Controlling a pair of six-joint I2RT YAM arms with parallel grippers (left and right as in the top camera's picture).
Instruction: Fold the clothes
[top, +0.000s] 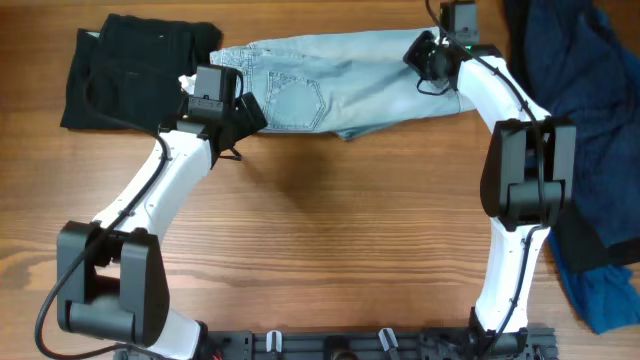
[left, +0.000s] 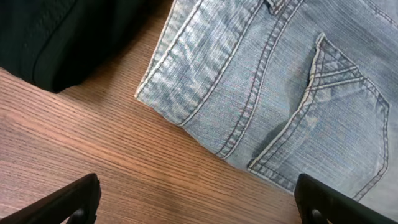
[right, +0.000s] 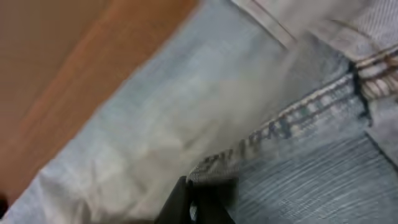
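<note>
The shorts lie flat along the far side of the table, back pocket up and waistband to the left. A black garment lies just beside them at far left, and a navy garment covers the right edge. The left gripper hovers over bare wood just near the waistband, fingers spread wide and holding nothing. The right gripper is at the shorts' right end. Its own view is blurred, showing denim against two dark fingers, so I cannot tell whether it grips.
</note>
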